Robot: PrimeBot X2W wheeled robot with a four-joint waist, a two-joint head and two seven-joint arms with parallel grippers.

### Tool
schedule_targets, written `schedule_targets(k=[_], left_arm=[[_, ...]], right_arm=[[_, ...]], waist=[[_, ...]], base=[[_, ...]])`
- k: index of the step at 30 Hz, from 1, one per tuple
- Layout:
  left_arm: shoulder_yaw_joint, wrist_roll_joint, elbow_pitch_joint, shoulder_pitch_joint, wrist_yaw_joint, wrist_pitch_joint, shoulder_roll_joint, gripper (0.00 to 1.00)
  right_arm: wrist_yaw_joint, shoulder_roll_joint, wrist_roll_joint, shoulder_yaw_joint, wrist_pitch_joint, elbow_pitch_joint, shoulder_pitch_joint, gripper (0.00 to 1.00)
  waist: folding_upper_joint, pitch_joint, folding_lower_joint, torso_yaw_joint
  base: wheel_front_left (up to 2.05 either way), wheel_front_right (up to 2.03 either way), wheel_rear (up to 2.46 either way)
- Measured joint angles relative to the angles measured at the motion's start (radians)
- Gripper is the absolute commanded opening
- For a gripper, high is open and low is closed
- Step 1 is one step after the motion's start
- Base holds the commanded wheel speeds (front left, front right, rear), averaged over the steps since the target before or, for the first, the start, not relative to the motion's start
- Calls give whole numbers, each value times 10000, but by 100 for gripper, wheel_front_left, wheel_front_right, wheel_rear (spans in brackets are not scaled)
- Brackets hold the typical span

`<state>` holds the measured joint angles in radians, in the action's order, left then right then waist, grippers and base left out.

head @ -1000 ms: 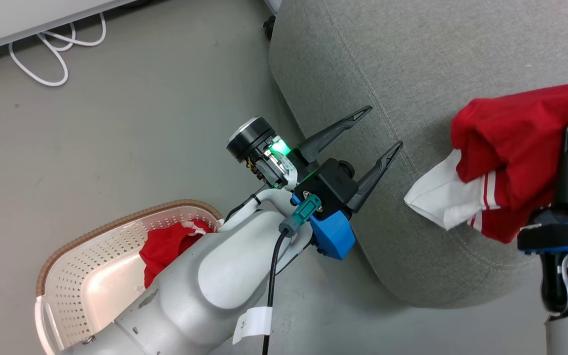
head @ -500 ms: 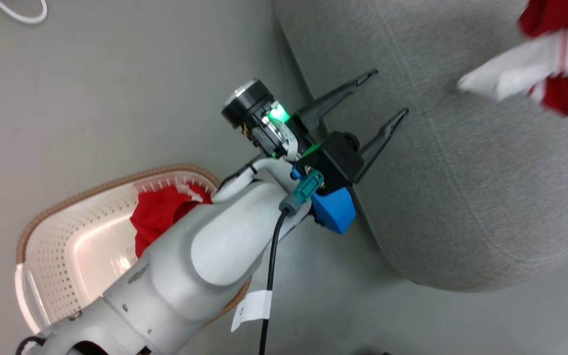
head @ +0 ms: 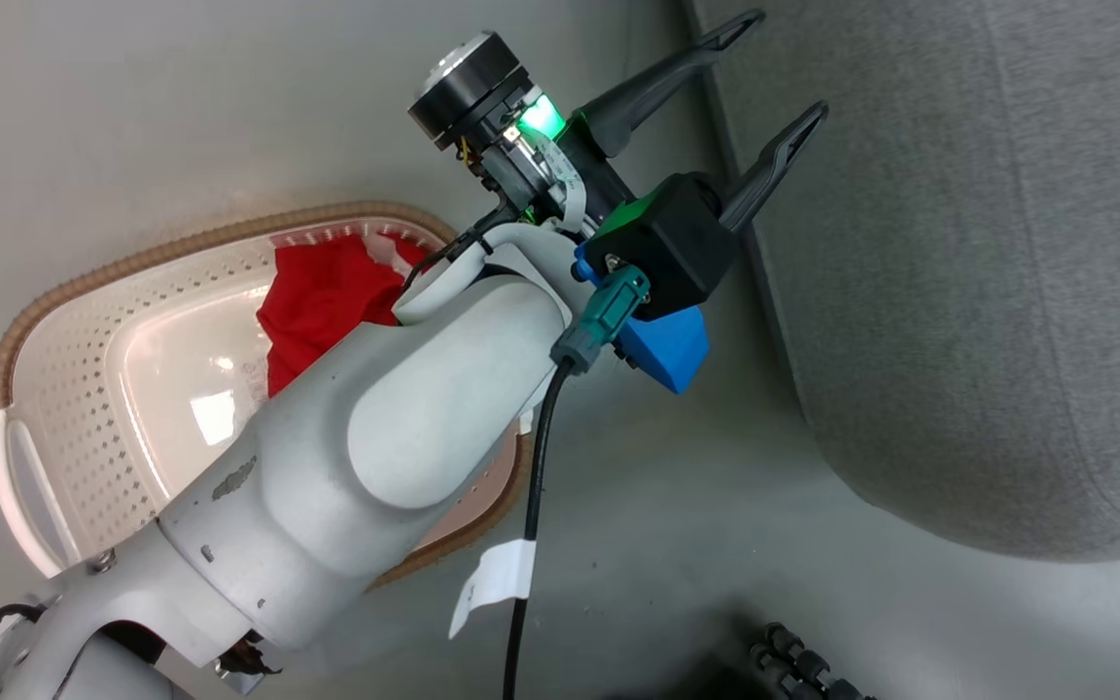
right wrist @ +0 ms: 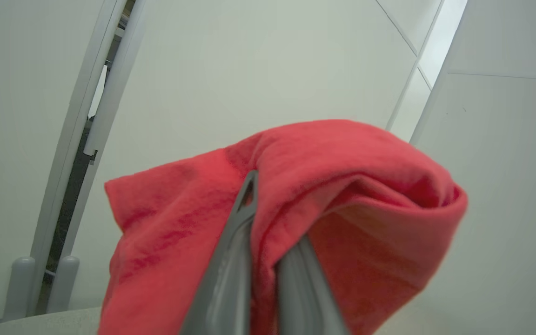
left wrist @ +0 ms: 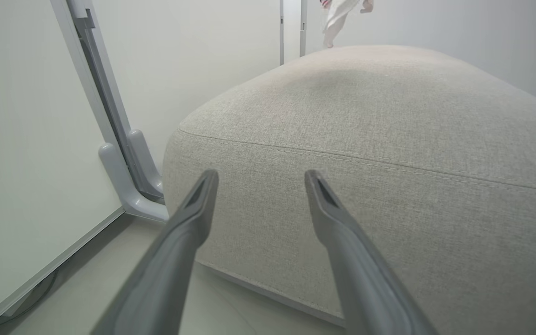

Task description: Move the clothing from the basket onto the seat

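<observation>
Right wrist view: the right gripper (right wrist: 272, 218) is clenched on a red garment (right wrist: 342, 177) held aloft. Lower it well inside the rounded edge of the seat (head: 959, 292) before releasing, lest it slide off. Beside the seat the left gripper (head: 782, 65) hangs spread and empty; a second garment (head: 317, 292) lies in the basket (head: 84, 277).
</observation>
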<state>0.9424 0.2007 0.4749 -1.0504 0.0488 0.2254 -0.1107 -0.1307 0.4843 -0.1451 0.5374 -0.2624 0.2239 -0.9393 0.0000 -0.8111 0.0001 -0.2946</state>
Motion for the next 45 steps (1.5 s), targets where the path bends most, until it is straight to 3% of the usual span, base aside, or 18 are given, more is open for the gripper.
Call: schedule_targets(k=[8,17,24,25,26,27,40,45], left_arm=[[69,-69,-253,-180,-56,-52,-44,100],[151,-63,-320,-244,-132,-52,-84,100],[180,10,-324,-244,-222,-54,-188,100],[196,19,-322,-244,-224,-52,-188,100],[209,21,-316,-244,-224,-52,-188,100],[221,27,-299,-243,-228,-52,-188,100],[144,477,-23,403,-433,318,25,100],[-314,769,-67,983,-721,360,61,100]], right_arm=[[0,144,27,343,2,1762,34,0],[0,-479,13,176,0,3241,528,0],[0,-920,-96,-65,-2,3670,879,0],[0,-974,-98,-90,-2,3674,947,20],[0,-1018,-96,-104,-2,3653,1014,72],[0,-1066,-96,-104,-2,3620,1085,100],[0,-2029,174,510,-2,1651,3684,100],[2,-2405,477,196,-2,522,4546,100]], waist=[[0,-495,0,315],[0,-557,-1,488],[0,-536,0,487],[0,-518,-1,478],[0,-493,0,471],[0,-458,-1,465],[0,869,-2,539],[0,1715,-2,632]], base=[[0,0,0],[0,0,0],[0,0,0],[0,0,0],[0,0,0],[0,0,0],[0,0,0],[0,0,0]])
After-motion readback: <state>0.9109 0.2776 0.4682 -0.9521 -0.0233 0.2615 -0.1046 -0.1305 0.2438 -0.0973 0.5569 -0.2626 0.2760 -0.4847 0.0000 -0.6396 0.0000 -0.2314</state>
